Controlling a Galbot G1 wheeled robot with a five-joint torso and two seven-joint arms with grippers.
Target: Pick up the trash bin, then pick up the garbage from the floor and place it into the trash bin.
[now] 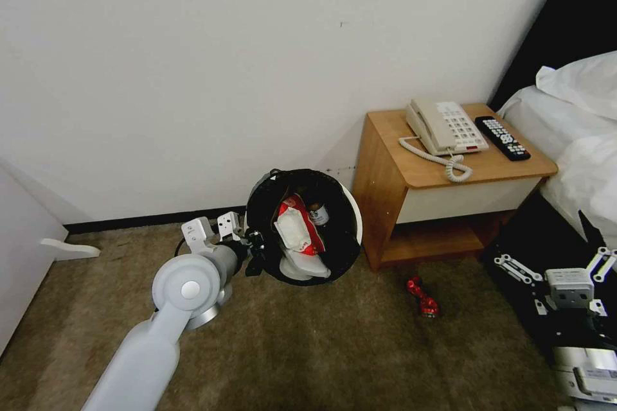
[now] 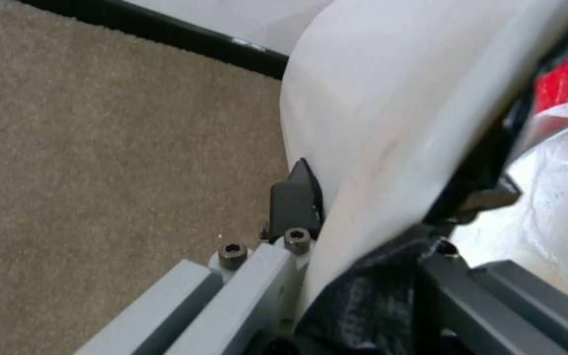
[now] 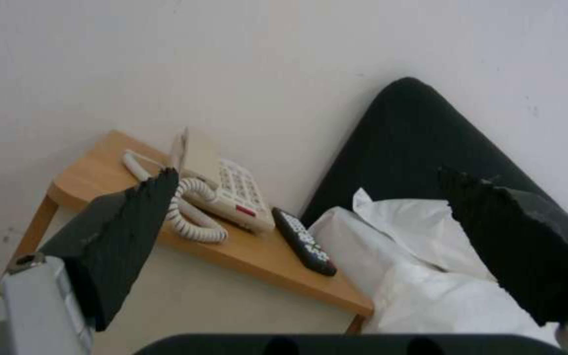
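The left gripper [image 1: 252,250] is clamped on the rim of the trash bin [image 1: 302,225], held tilted above the carpet beside the nightstand [image 1: 443,186], already holding litter. The step in hand looks like collecting: a red wrapper [image 1: 422,296] lies on the floor, calling for the right gripper [image 1: 558,264], empty and spread wide, to reach down. The left wrist view shows the fingers [image 2: 294,199] pinching the bin wall; the right wrist view shows the phone [image 3: 225,190].
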